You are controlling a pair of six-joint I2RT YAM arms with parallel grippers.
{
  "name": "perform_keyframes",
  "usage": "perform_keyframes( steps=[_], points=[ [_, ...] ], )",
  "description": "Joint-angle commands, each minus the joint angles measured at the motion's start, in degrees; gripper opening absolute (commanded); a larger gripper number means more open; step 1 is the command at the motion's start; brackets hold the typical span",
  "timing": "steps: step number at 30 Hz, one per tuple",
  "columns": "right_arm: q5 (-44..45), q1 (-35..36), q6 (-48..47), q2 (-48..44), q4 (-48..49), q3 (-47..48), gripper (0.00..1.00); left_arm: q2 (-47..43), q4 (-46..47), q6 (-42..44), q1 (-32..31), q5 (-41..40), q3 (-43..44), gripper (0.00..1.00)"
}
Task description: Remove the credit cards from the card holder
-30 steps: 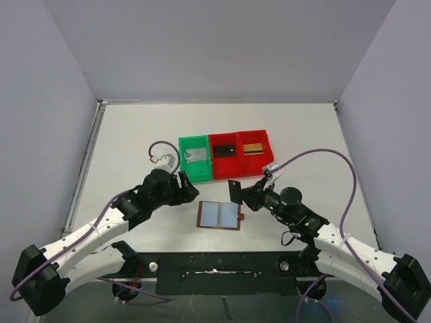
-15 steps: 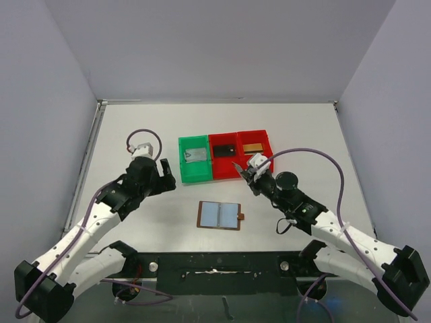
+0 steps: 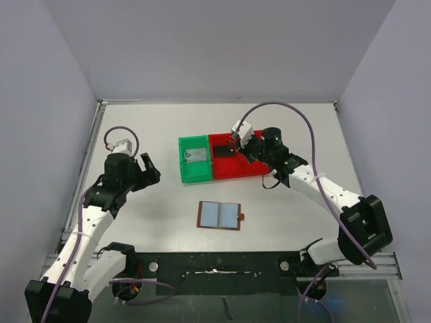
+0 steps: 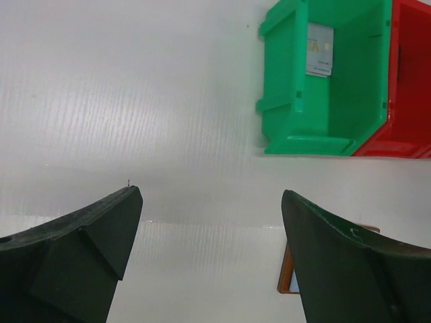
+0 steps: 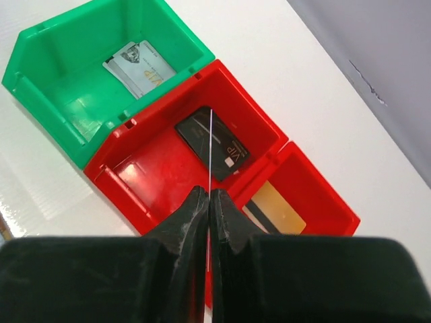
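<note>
The desk [image 3: 296, 202] carries a row: the green bin [image 3: 197, 179], then two red bins [image 3: 225, 176] to its right, with one of the cards [image 5: 140, 67] flat in each. The holder [image 3: 219, 215] lies open, nearer the arms than the green bin, untouched. Left of the green bin the left fingers [image 3: 149, 169] hang spread wide, empty. Just right of it, above the first red bin [image 5: 128, 168], the right fingers [image 5: 208, 202] pinch a card [image 5: 211, 151] edge-on. Light, stiff and slick, I'd judge; best nipped across a short end.
</note>
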Motion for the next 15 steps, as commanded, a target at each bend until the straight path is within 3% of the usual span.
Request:
perform_keyframes(
  steps=[1, 6, 15],
  points=[
    [-1.87, 0.99, -7.13, 6.04, -3.48, 8.92, 0.0, -1.87, 6.4, 1.45, 0.26, 4.12, -0.28, 0.85],
    [3.58, 3.32, -15.08, 14.62, -9.5, 16.45, 0.0, -1.77, 8.43, 1.69, 0.27, 5.22, -1.0, 0.85],
    [12.22, 5.92, -26.66, 22.8, -9.56, 21.67, 0.0, -3.34, 8.62, 2.4, 0.2, 5.22, -1.22, 0.85]
  ],
)
